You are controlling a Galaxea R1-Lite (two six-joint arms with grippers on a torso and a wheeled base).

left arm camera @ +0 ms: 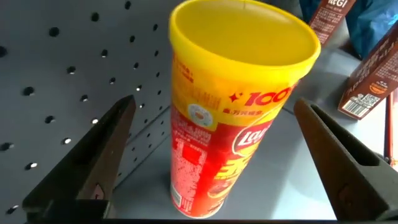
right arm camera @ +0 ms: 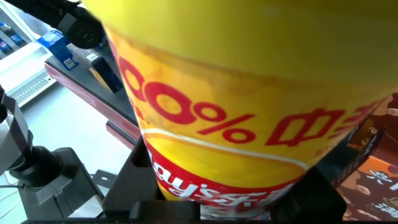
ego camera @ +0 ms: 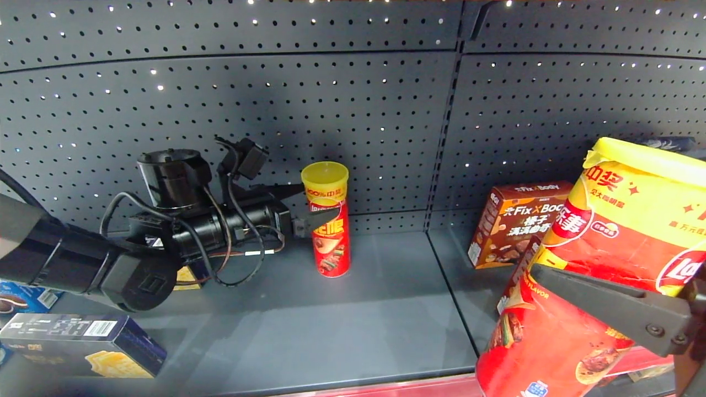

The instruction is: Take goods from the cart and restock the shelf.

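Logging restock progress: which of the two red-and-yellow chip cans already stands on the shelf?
The standing can, upright on the shelf between the fingers of the open left end effector. The held can is tilted, clamped in the right end effector.

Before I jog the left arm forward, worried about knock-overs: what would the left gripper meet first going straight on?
The upright chip can, which stands between the open fingers of the left gripper; the gripper's base would likely push it. Depth past the can is unclear.
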